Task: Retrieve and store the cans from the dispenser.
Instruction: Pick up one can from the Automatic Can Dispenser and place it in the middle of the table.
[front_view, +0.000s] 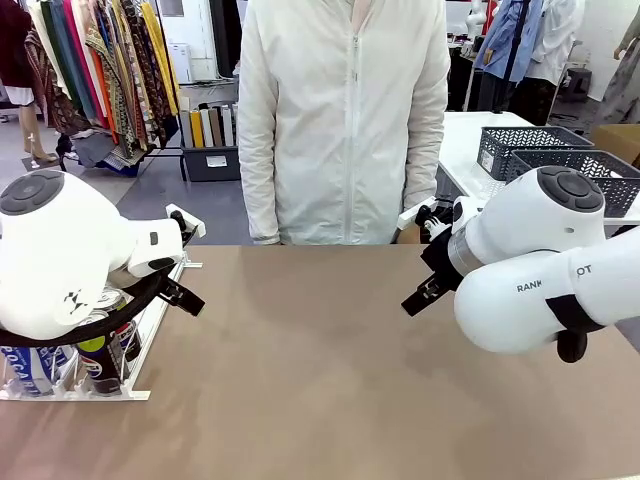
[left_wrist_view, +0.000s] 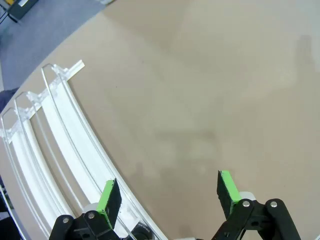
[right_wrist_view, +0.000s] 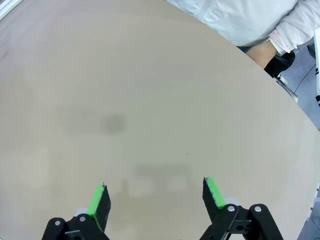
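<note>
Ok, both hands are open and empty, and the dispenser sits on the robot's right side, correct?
No. The dispenser sits on the robot's left side, under the left arm, as the front view shows. The left hand and the right hand are open and empty, as you said.

The left arm (front_view: 60, 250) hunches at the near left, and the left gripper (left_wrist_view: 167, 185) points downward with its jaws spread wide, holding nothing. On the right, the right arm (front_view: 530, 260) mirrors it, with the right gripper (right_wrist_view: 156, 189) also spread wide and empty.
</note>
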